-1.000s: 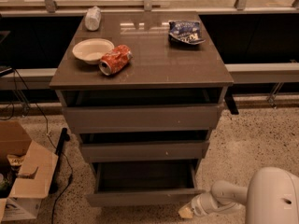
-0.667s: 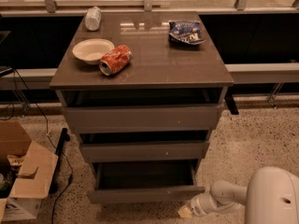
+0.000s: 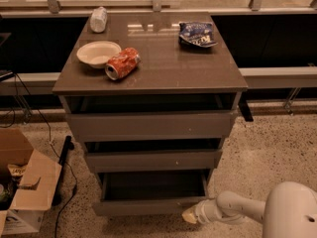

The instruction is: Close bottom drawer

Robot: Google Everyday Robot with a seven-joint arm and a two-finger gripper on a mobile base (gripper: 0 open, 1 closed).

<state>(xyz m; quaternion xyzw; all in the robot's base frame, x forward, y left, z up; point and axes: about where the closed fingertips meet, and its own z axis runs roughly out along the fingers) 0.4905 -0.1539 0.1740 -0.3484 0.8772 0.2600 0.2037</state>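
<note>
The cabinet [image 3: 148, 98] has three drawers, each partly open with a dark gap above its front.

1. Bottom drawer [image 3: 148, 206]: lowest position, just above the floor [image 3: 267, 148]. It is pulled out towards the camera, and its flat interior shows behind the low front panel.
2. Middle drawer [image 3: 151, 160]: directly above, out by a small amount.
3. Top drawer [image 3: 148, 125]: widest front, out by a small amount.

The gripper [image 3: 190, 215] is low, near the floor, at the right end of the bottom drawer's front panel. It is touching or just beside that corner; which of the two cannot be told. The white arm [image 3: 237, 209] reaches it from the lower right. Whether the gripper is open or closed cannot be told.

On the tabletop [image 3: 168, 68]:
- A white bowl [image 3: 98, 52] stands upright at the left.
- A red can [image 3: 122, 63] lies on its side just beside the bowl, to its right.
- A pale container [image 3: 99, 19] lies at the rear left corner.
- A blue bag [image 3: 197, 33] lies at the rear right.

On the floor, left of the cabinet, are an open cardboard box [image 3: 25, 192] and a black cable [image 3: 64, 182].
</note>
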